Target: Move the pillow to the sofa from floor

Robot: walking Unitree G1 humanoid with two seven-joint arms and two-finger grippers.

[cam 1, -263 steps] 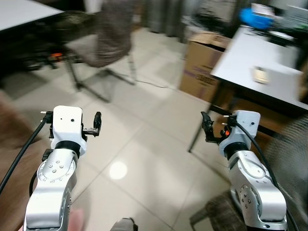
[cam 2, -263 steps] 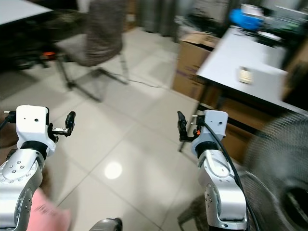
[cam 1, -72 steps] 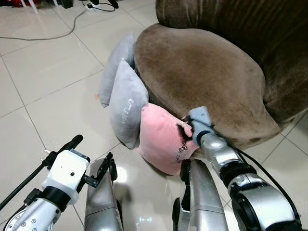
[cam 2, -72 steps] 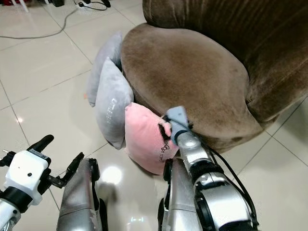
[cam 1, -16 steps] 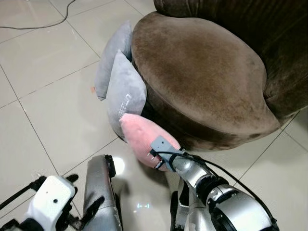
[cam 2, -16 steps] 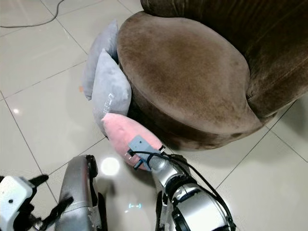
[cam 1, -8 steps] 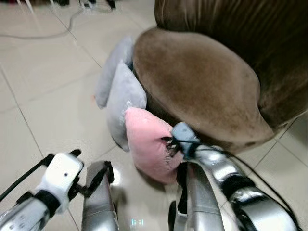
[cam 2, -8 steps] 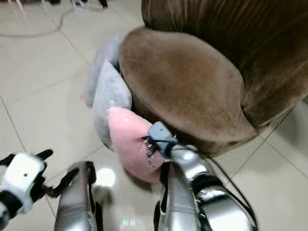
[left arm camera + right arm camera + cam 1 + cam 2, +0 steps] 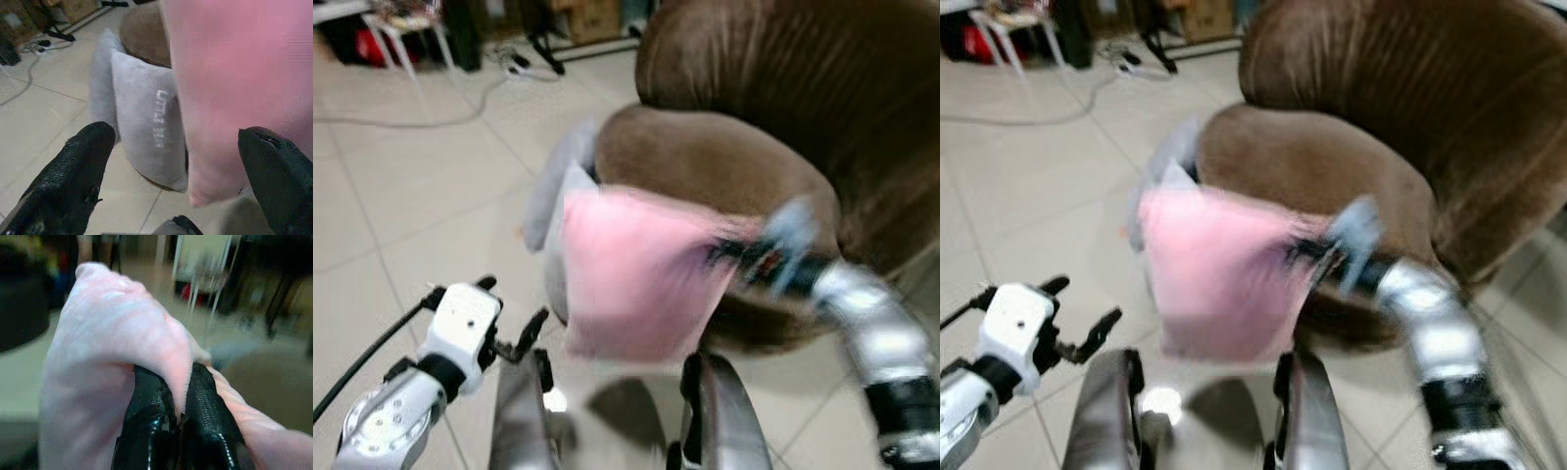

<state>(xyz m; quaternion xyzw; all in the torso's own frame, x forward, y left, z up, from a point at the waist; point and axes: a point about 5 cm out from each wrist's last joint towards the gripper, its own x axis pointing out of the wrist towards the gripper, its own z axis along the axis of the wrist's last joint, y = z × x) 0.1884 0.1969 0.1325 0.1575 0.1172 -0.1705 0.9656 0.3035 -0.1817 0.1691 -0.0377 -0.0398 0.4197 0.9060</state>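
A pink pillow [image 9: 631, 279] hangs in the air in front of the brown sofa [image 9: 773, 108], blurred by motion. My right gripper [image 9: 177, 417] is shut on the pillow's edge, the fabric pinched between its black fingers [image 9: 151, 426]. In the head views that gripper [image 9: 729, 253] holds the pillow's right corner, level with the sofa seat [image 9: 705, 162]. My left gripper [image 9: 178, 161] is open, low at the left, facing the pink pillow [image 9: 234, 93] without touching it.
Two grey pillows [image 9: 144, 117] lean against the sofa's base on the tiled floor [image 9: 411, 196]. Cables and chair legs [image 9: 401, 39] lie at the far left. My own legs [image 9: 524, 411] stand below the pillow.
My right gripper has swung up and to the right, lifting the pink pillow off the floor to seat height. The camera has tilted up, showing more of the sofa back.
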